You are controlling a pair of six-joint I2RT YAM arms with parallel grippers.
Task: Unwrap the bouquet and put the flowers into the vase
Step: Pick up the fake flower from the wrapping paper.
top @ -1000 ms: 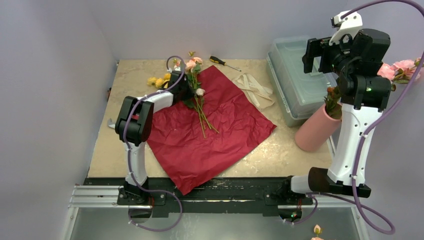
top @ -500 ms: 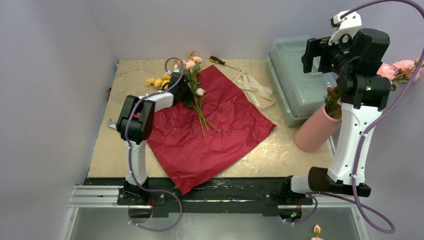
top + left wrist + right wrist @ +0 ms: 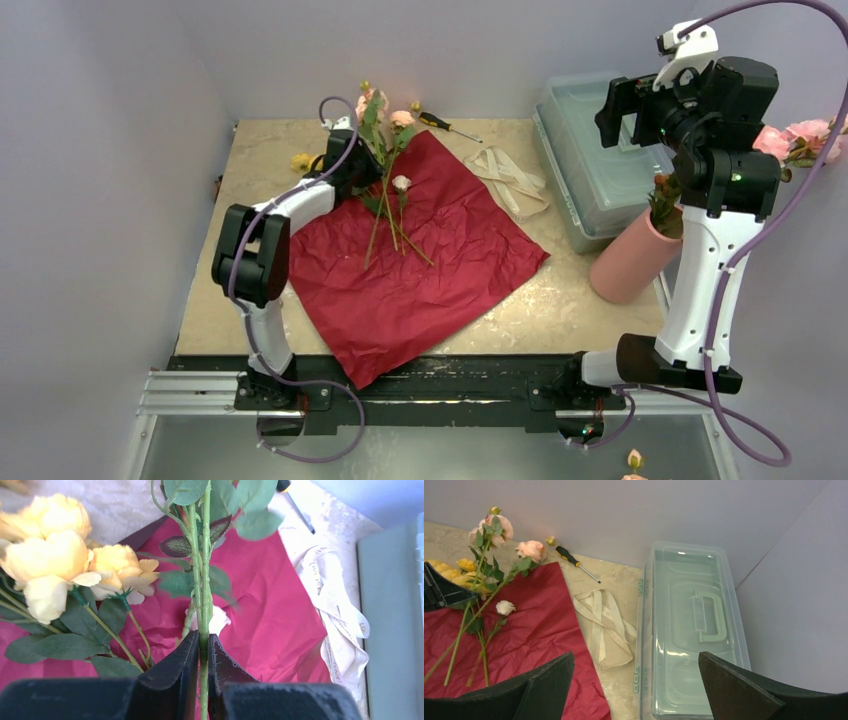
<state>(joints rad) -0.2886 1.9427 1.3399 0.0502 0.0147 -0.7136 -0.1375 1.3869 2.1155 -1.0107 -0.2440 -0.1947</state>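
- Left gripper (image 3: 201,642): we see its fingers (image 3: 175,670) pinched narrow on a green stem (image 3: 204,580). The stem runs straight up between the tips, with leaves above the pinch.
- From the top camera that stem ends in pink roses (image 3: 372,100), raised near the table's far edge. Its lower end trails over the red paper (image 3: 430,270).
- Yellow roses (image 3: 50,560) sit just left of the fingers, at the paper's far-left edge, not gripped.
- The rest of the flowers (image 3: 395,215) lie on the paper: a small pale bud (image 3: 401,183) and a few thin stems, close to the gripper.
- The paper lies open and crinkled on the table (image 3: 240,300), one corner hanging over the near edge.
- The cream ribbon (image 3: 510,175) lies loose off the paper's far-right edge. A screwdriver (image 3: 445,124) lies beyond it by the back wall.
- Right gripper (image 3: 635,655): fingers spread wide with nothing between them, held high over the clear plastic box (image 3: 590,170) and well apart from the flowers.
- Vase (image 3: 630,265): it sits at the table's right edge, just beside the box's near end and leaning in the top view. Greenery and an orange bud (image 3: 665,195) show at its mouth, partly hidden by the right arm.
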